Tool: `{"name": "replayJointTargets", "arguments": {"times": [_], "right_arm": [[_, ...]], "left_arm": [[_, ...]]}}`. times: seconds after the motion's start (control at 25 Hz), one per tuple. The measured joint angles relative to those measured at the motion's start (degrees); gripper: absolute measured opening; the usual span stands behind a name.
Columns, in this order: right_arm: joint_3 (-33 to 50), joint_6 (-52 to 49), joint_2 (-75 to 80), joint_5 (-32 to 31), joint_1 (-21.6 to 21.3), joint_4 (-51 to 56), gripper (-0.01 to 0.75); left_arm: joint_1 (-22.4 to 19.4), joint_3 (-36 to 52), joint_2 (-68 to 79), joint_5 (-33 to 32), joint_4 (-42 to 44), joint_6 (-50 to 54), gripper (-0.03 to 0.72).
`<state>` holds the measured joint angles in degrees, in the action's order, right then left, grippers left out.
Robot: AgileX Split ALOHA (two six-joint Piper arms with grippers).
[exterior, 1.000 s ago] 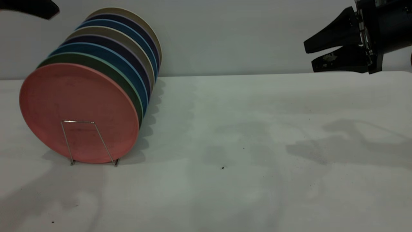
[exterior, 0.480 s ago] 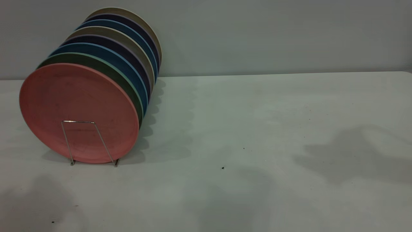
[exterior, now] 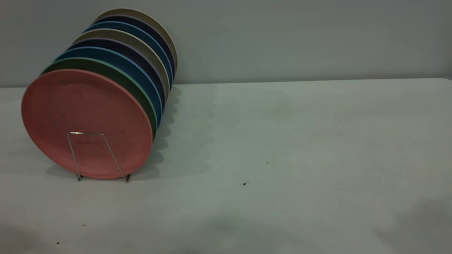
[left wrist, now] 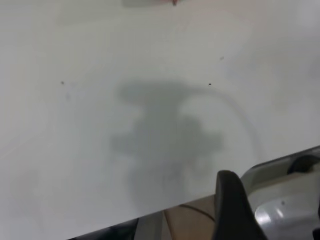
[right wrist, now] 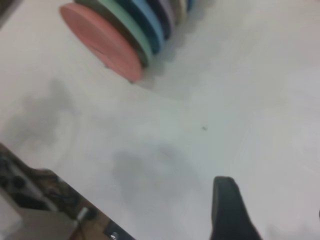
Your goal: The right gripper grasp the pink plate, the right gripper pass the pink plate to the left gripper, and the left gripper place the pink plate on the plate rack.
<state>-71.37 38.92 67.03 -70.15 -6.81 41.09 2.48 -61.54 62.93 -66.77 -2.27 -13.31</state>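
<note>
The pink plate stands upright at the front of a row of plates, behind the front wire loop of the plate rack. It also shows in the right wrist view as the pink plate, far from the gripper. Neither gripper appears in the exterior view. My left gripper shows one black finger with nothing against it, high over the table's near edge. My right gripper likewise shows a single finger over bare table, open and holding nothing.
Behind the pink plate stand a green plate, blue, dark and beige plates. The white table stretches to the right. Its edge, with floor and a silver base beyond, lies under the left gripper.
One second ago the open right gripper hung at the upper right and the left arm's tip at the upper left. Both have left the exterior view, and their shadows slid toward the front.
</note>
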Motion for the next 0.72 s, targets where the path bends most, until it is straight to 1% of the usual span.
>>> {"name": "replayJointTargets", "arguments": {"times": [0.12, 0.32, 0.52, 0.72], "right_arm": [[4.63, -3.77, -5.91, -0.24, 0.0, -4.35, 0.439], [16.27, -9.0, -16.9, -0.76, 0.0, -9.49, 0.438], [28.37, -12.79, -28.94, -0.31, 0.0, -17.11, 0.438], [40.39, -20.4, -37.46, 4.39, 0.0, -25.73, 0.438]], "left_arm": [[0.0, 0.0, -3.79, -0.06, 0.0, 1.44, 0.445], [0.0, 2.15, -11.09, -0.1, 0.0, 6.43, 0.445], [0.0, 11.02, -20.16, 0.18, 0.0, 12.17, 0.445], [0.0, 21.4, -28.1, 0.8, -0.11, 14.24, 0.446]]}}
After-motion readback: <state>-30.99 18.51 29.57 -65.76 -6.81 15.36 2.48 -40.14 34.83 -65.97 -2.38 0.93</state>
